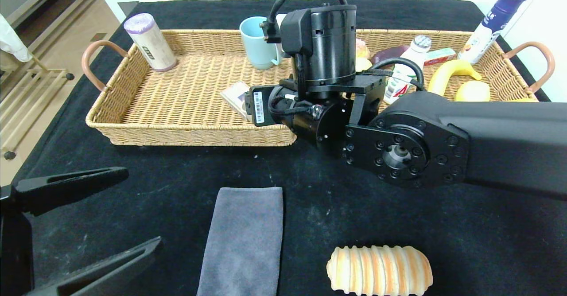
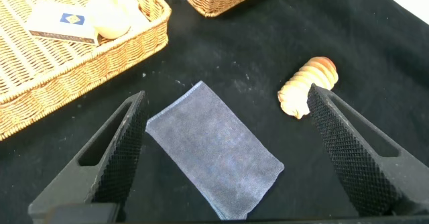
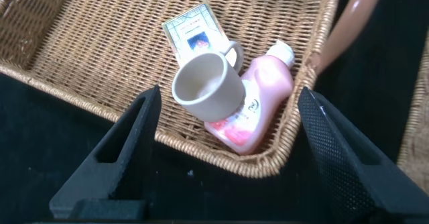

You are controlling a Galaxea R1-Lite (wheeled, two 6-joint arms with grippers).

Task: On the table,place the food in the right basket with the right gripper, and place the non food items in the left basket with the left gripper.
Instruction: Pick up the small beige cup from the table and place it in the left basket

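A grey towel [image 1: 243, 238] [image 2: 214, 150] and a ridged bread roll [image 1: 379, 270] [image 2: 305, 86] lie on the black table in front. My left gripper [image 1: 141, 207] [image 2: 226, 98] hovers open over the bare table to the left of the towel, holding nothing. My right arm [image 1: 319, 43] reaches across to the right end of the left basket [image 1: 177, 134], and its body hides the fingers in the head view. In the right wrist view the right gripper [image 3: 228, 96] stands open and empty above a cream mug [image 3: 204, 86], which rests on a pink bottle [image 3: 258, 110] in that basket's corner [image 3: 268, 163].
The left basket also holds a purple-capped roll [image 1: 150, 42], a teal cup [image 1: 259, 43] and a small card box [image 1: 234, 94] [image 3: 194, 29]. The right basket [image 1: 500, 61] holds a banana [image 1: 452, 72], a lemon [image 1: 473, 91] and bottles [image 1: 407, 65]. A tall bottle [image 1: 494, 23] leans at its far corner.
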